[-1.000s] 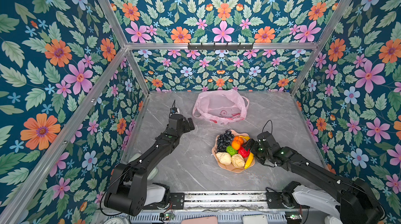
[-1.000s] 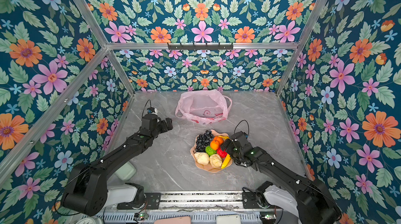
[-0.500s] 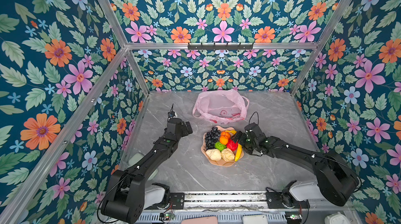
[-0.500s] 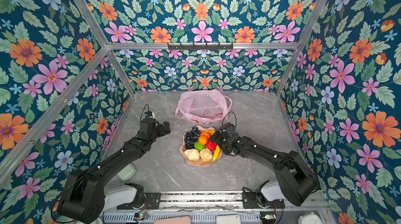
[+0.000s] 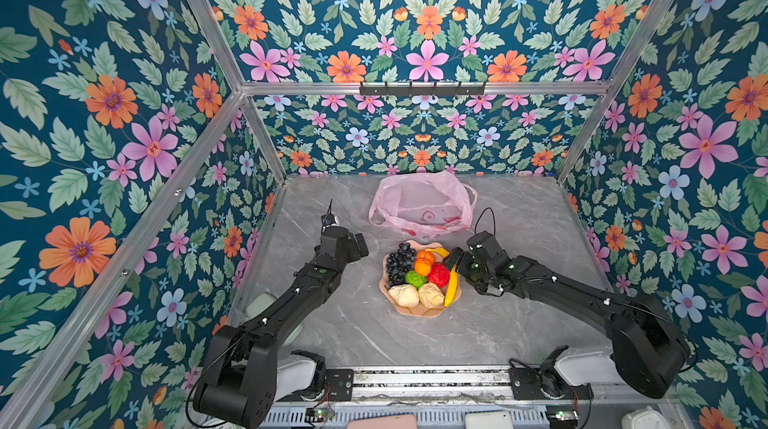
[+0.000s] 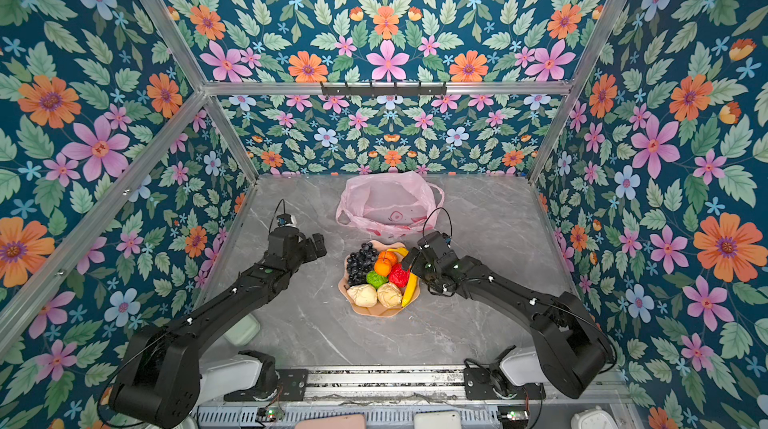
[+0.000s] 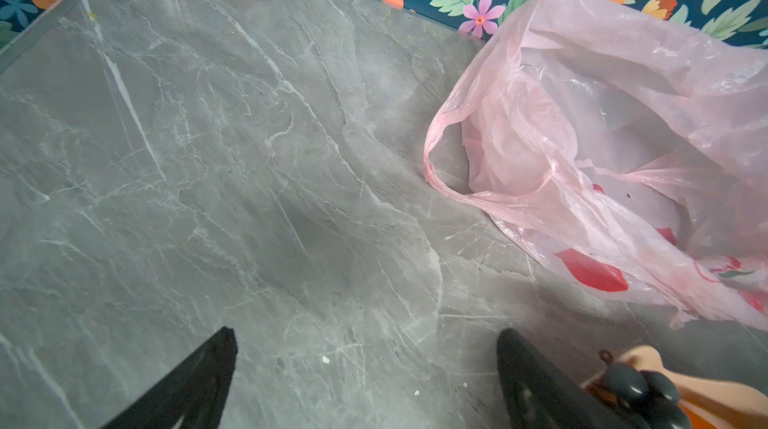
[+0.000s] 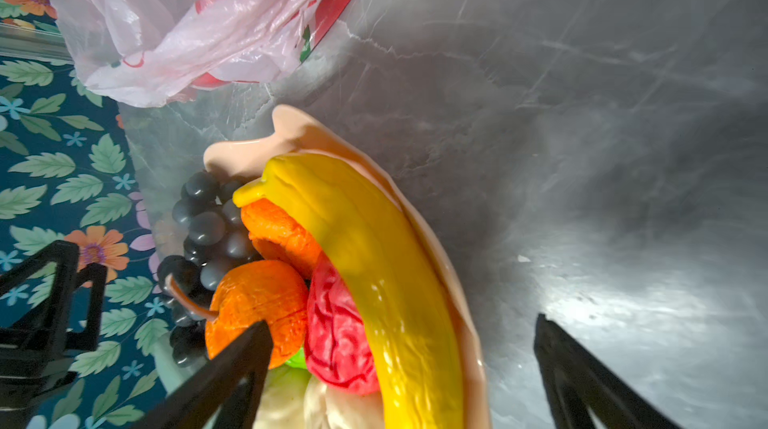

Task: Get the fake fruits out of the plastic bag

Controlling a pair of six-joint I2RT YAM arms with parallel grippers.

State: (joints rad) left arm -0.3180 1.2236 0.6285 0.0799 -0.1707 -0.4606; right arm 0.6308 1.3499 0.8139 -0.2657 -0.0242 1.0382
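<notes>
Yellow banana (image 5: 452,285) lies along plate (image 5: 419,313) rim, end toward pink bag (image 5: 419,200).

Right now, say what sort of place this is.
Likely a robot test booth: floral walls on an aluminium frame, a left arm and right arm on a rail, toy fruits on a plate.

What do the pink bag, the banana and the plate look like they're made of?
The bag looks like thin translucent plastic film, crinkled and glossy. The banana seems moulded plastic, with shiny highlights. The plate is smooth, perhaps plastic; ceramic is possible.
</notes>
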